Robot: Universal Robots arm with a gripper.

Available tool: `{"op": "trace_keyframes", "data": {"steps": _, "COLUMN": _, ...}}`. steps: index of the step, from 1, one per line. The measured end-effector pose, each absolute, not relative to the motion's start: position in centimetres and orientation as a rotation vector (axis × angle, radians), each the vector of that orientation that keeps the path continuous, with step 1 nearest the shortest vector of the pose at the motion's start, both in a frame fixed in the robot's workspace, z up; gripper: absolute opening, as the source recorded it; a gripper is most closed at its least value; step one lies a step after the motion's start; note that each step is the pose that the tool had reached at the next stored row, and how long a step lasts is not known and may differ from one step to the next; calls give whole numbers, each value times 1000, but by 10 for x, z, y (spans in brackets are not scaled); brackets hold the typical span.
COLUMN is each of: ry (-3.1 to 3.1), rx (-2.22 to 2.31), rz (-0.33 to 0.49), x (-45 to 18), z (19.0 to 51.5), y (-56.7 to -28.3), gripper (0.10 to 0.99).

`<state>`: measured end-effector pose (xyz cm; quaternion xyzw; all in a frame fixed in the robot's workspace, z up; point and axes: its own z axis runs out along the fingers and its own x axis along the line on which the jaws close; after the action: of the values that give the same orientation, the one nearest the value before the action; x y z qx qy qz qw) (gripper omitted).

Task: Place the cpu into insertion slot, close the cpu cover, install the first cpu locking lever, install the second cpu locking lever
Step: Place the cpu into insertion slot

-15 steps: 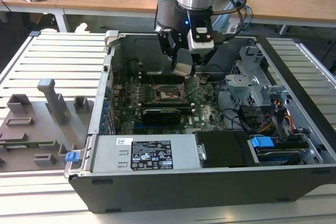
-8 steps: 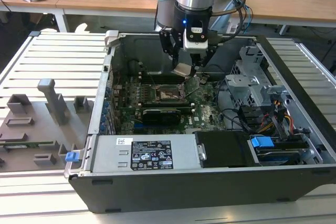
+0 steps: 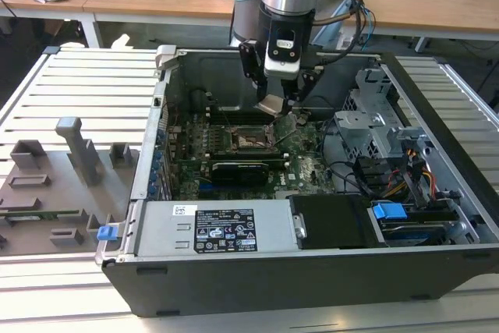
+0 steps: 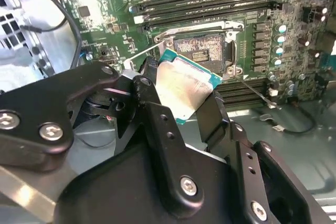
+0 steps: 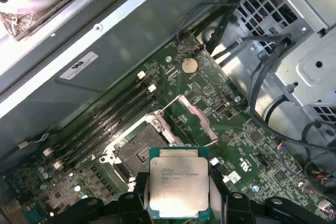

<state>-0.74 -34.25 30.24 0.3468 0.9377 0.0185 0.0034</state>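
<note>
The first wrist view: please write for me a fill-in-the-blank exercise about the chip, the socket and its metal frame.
1. The black gripper holds the flat square silver-grey cpu ___ the green circuit board, not on it.
2. The small square dark insertion slot is ___: no chip lies in it.
3. The thin silvery metal cpu cover is swung ___, off the slot.
Missing words: above; empty; open.

The exterior view looks down slantwise on the whole open case (image 3: 234, 271) from well back. Both wrist views look from close above, sharing the insertion slot (image 4: 202, 51) (image 5: 137, 153) and cpu (image 4: 181, 85) (image 5: 178, 184).
</note>
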Motion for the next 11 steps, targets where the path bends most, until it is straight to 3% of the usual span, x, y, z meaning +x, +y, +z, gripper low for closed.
{"op": "trace_keyframes", "data": {"steps": 11, "ry": 2833, "rx": 1311, "rz": 14, "x": -7, "z": 302, "y": -343, "gripper": 541}}
